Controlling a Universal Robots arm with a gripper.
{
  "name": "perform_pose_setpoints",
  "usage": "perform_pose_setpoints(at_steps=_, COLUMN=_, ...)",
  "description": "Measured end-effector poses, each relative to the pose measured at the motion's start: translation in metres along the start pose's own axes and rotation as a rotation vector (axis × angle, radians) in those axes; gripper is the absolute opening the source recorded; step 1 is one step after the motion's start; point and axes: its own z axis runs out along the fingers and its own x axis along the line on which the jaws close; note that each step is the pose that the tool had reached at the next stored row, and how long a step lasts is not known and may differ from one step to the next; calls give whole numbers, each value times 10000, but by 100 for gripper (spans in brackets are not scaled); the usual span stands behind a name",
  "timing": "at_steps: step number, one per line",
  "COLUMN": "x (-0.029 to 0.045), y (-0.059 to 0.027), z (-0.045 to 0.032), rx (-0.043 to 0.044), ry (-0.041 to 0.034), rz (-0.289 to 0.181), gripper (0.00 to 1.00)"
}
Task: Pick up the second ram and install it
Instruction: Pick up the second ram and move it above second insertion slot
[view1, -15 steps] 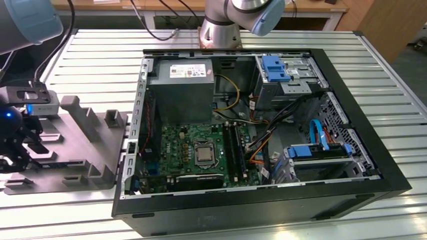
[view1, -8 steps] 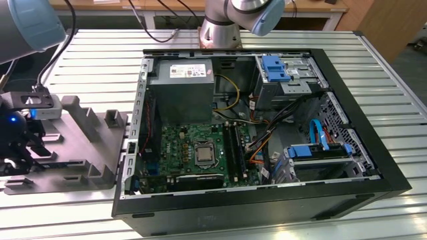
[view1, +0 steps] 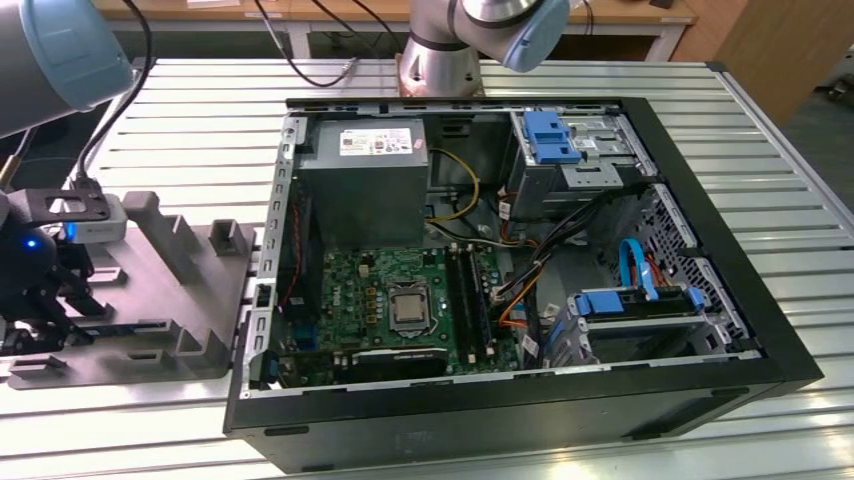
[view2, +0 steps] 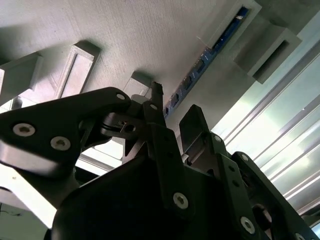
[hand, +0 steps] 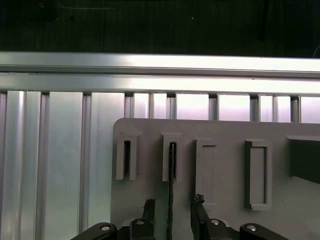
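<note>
The gripper (hand: 173, 202) is spread open. One of its fingers (hand: 148, 206) is on each side of the second ram (hand: 171, 172), and I see a small gap on both sides, so it is not pinching anything yet.

The second ram stands on its thin edge in a slot of the grey holder (hand: 150, 131). In the second wrist view it is a long dark strip (view2: 200, 62) with little chips in a row. The holder lies on the metal surface (view1: 200, 110), at the exterior view's left, beside the open computer case (view1: 787, 350) and well apart from the green motherboard (view1: 387, 270) inside it.

I think the stick is very light and stiff, but thin and easy to hurt. It looks smooth, so it could slip or tip over in a loose hold. The best place to hold it is probably on the two flat sides, near the middle of its length, high up by the top edge. A soft, even squeeze should be enough
</note>
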Motion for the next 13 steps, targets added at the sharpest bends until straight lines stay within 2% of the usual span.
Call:
perform_pose_setpoints(at_steps=5, x=0, y=0, z=2, rx=2, ry=-1, rz=0, gripper=41)
perform_pose_setpoints(at_steps=6, x=0, y=0, z=2, rx=2, ry=-1, rz=1, gripper=40)
perform_pose_setpoints(at_steps=7, x=0, y=0, z=2, rx=2, ry=-1, rz=0, gripper=34)
perform_pose_setpoints(at_steps=8, x=0, y=0, z=3, rx=2, ry=-1, rz=0, gripper=34)
perform_pose_setpoints(at_steps=9, x=0, y=0, z=2, rx=2, ry=-1, rz=1, gripper=27)
perform_pose_setpoints(at_steps=13, x=0, y=0, z=-10, rx=2, ry=-1, rz=0, gripper=27)
